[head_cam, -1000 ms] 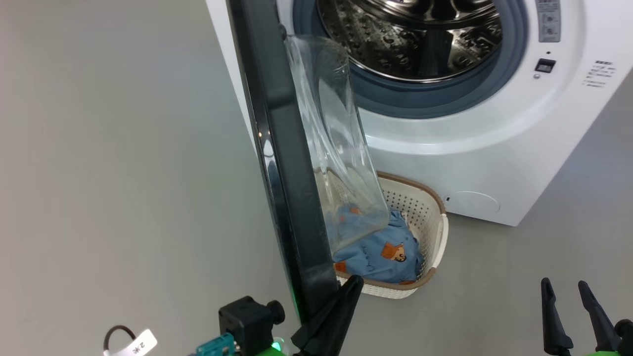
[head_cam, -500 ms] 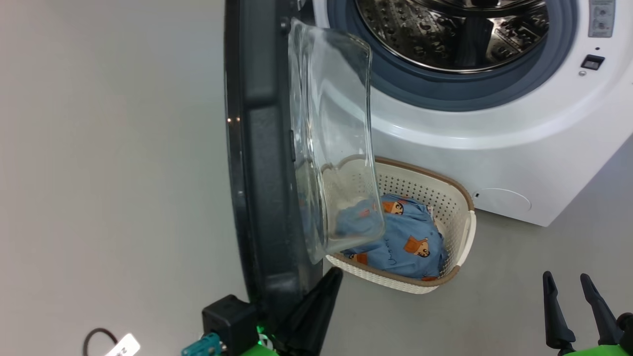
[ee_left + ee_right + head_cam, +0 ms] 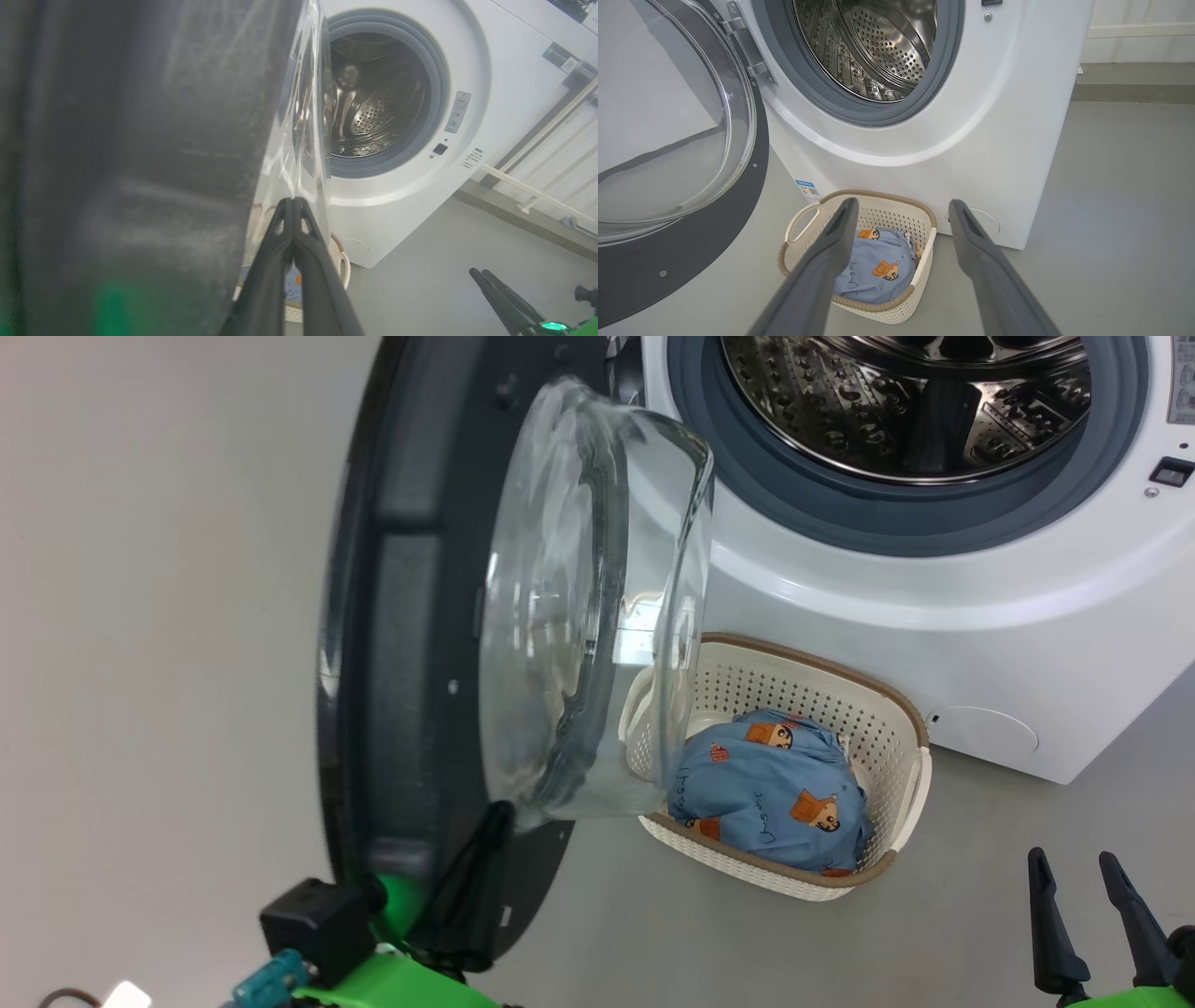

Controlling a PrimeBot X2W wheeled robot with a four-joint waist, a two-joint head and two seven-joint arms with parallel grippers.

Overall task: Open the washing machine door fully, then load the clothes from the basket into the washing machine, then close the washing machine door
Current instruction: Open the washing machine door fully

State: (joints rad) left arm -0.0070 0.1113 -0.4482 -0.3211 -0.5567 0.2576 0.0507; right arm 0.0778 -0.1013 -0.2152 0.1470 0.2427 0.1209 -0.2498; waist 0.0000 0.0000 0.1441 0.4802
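L gripper (image 3: 493, 817) fingers together, tip at door (image 3: 411, 616) inner face. R gripper (image 3: 1071, 859) apart, empty. Clothes (image 3: 775, 793) in basket (image 3: 794, 695) by washer (image 3: 934, 607).

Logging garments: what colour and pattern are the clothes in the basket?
The clothes are light blue with small orange-brown cartoon figures, best in the head view.

We recorded a smooth, matte grey floor (image 3: 168, 616), uniform in tone and evenly lit by soft, diffuse light that cast only faint shadows. At the far side we noted a pale wall (image 3: 1139, 49) with a darker grey ledge (image 3: 1134, 81) along its foot. In the left wrist view, slender white rails (image 3: 551, 123) ran at a slant across the pale surface.
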